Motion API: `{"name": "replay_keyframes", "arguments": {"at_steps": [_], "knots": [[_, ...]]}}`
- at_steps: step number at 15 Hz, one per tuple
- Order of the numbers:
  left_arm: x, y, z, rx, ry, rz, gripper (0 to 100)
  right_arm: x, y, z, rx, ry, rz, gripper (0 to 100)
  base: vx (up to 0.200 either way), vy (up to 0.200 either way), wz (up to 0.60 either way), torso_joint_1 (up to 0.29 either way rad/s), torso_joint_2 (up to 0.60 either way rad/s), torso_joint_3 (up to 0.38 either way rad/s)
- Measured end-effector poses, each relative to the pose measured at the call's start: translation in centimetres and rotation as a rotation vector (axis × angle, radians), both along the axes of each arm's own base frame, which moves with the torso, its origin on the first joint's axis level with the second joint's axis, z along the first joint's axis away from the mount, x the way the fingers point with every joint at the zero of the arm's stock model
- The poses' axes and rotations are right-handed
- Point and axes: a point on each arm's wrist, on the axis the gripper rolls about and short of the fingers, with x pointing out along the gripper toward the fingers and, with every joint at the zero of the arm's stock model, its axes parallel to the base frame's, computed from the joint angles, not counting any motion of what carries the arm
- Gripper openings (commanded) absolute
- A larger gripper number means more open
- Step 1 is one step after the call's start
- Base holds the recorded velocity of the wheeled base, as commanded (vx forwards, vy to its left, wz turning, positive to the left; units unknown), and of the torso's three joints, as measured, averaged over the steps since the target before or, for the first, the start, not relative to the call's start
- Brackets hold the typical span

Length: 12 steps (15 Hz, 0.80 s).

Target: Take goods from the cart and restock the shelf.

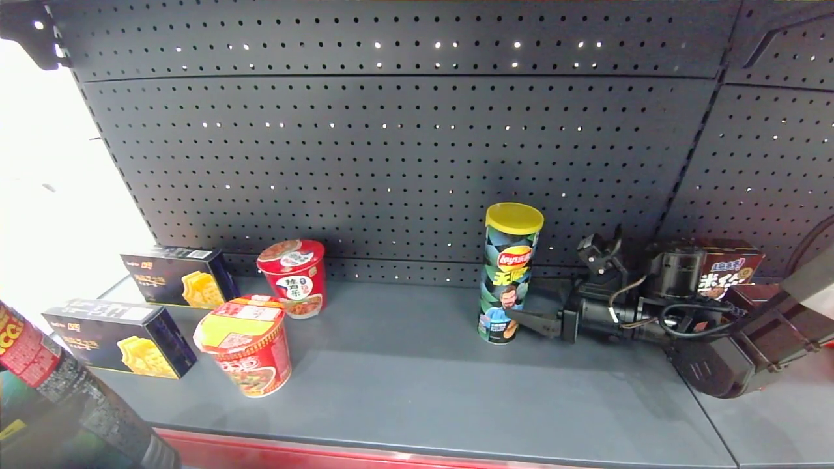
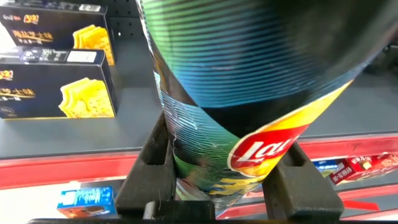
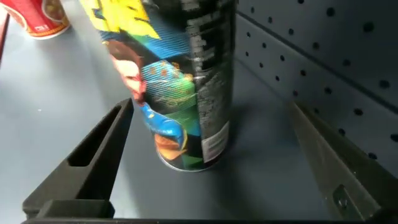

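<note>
A dark grey shelf (image 1: 423,384) with a pegboard back wall (image 1: 391,163) holds eight goods. There are two chip cans. The standing can (image 1: 511,273), with a yellow lid, is upright right of the shelf's middle, near the back wall. The right gripper (image 3: 208,112) lies level with the shelf, reaching in from the right. Its fingers (image 3: 93,155) are spread wide on either side of the standing can's base, with a gap showing on each side.

The held can (image 1: 45,365) is tilted at the near left corner, in front of the shelf edge. The left gripper (image 2: 224,180) is clamped on it, one finger pressed against each side of the can's body.

Two red noodle cups stand left of centre. The rear cup (image 1: 293,277) is upright close to the back wall. The front cup (image 1: 247,352) sits nearer the shelf edge.

Two dark boxes with a yellow picture lie at the left end. The rear box (image 1: 179,277) is beside the rear cup, and the front box (image 1: 120,337) is beside the front cup.

Two brown boxes stand at the far right, partly hidden behind the right arm.

Below the shelf's red front edge, the left wrist view shows one blue box (image 2: 87,200) and some red packets (image 2: 367,168) on a lower level.
</note>
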Motion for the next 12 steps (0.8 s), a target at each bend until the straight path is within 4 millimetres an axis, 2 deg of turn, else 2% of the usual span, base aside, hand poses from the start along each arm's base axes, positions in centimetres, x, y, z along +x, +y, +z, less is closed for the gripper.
{"name": "replay_keyframes", "arguments": {"at_steps": [10, 11, 12], "knots": [[0.0, 0.0, -0.7, 0.004, 0.023, 0.000, 0, 1.5, 1.9, -0.8, 0.005, -0.008, 0.042, 100, 0.000, 0.000, 0.00, 0.000, 0.00, 0.000], [0.0, 0.0, -0.7, 0.004, 0.023, 0.001, 0, 1.6, 2.2, -0.9, 0.006, -0.012, 0.049, 0, 0.000, 0.000, 0.00, 0.000, 0.00, 0.000], [0.0, 0.0, -0.7, 0.004, 0.023, 0.001, 0, 1.7, 2.3, -1.0, 0.006, -0.012, 0.052, 0, 0.000, 0.000, 0.00, 0.000, 0.00, 0.000]]}}
